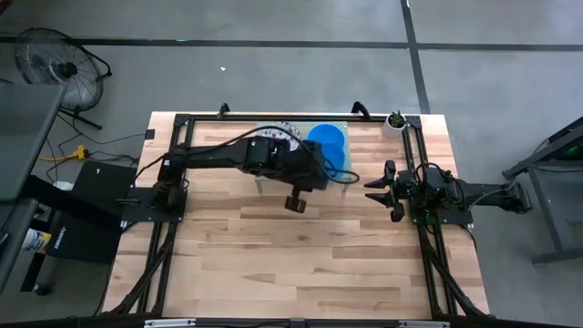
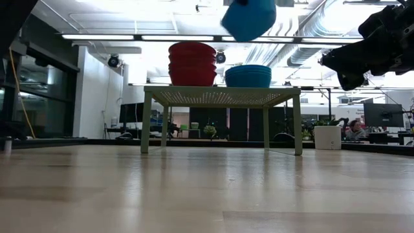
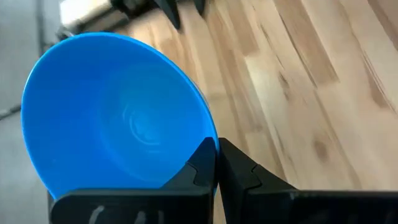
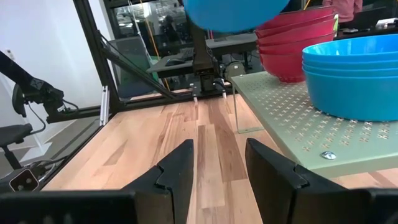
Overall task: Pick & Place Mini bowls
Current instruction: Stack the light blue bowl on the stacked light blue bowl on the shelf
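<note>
Mini bowls sit in two stacks on the green perforated stand: a red stack and a blue stack. Above the stand, the left gripper pinches a blue bowl by its rim, partly cropped in the low view. Beside the stand, the right gripper waits with fingers apart, holding nothing.

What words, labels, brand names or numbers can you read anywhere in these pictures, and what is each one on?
None can be read.
Pale marks on the left tool body: too blurred and cut off by the picture's edge to read.
Blue bowl held in that tool: plain, no print.
Stacked bowls and green stand: no lettering visible.
Room screens and fittings behind the table: too small to read.
</note>
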Tool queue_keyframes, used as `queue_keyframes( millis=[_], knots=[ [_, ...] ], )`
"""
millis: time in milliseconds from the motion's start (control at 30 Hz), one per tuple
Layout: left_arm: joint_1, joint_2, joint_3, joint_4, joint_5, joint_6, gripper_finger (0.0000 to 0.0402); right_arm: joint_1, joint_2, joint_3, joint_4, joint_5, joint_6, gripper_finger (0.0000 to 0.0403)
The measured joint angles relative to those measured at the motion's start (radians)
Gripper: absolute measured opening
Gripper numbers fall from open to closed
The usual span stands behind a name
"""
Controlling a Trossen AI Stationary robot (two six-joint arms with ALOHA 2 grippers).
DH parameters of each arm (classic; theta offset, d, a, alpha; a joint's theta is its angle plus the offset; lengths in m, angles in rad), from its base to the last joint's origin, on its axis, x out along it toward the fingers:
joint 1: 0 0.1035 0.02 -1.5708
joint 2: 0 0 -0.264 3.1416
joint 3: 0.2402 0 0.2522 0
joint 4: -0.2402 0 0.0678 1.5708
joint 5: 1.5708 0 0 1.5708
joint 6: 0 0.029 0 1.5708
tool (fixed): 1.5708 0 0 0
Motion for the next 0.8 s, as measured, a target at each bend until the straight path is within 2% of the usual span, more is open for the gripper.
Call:
queue_keyframes(
  millis=[200,400,533,633,800],
  knots=[
    [-0.013,-0.025,0.001,-0.167,0.068,-0.004,0.0000,0.000,0.003,0.000,0.000,0.000,0.000,0.0134],
    [-0.070,-0.036,-0.001,-0.290,0.097,0.167,0.0000,0.000,0.003,0.000,0.000,0.000,0.000,0.0134],
    [-0.107,-0.033,-0.001,-0.297,0.119,0.309,0.0000,0.000,0.003,0.000,0.000,0.000,0.000,0.0134],
    [-0.133,-0.033,-0.001,-0.281,0.079,0.410,0.0000,0.000,0.003,0.000,0.000,0.000,0.000,0.0134],
    [-0.152,-0.033,-0.001,-0.273,0.067,0.495,0.0000,0.000,0.003,0.000,0.000,0.000,0.000,0.0134]
  ],
)
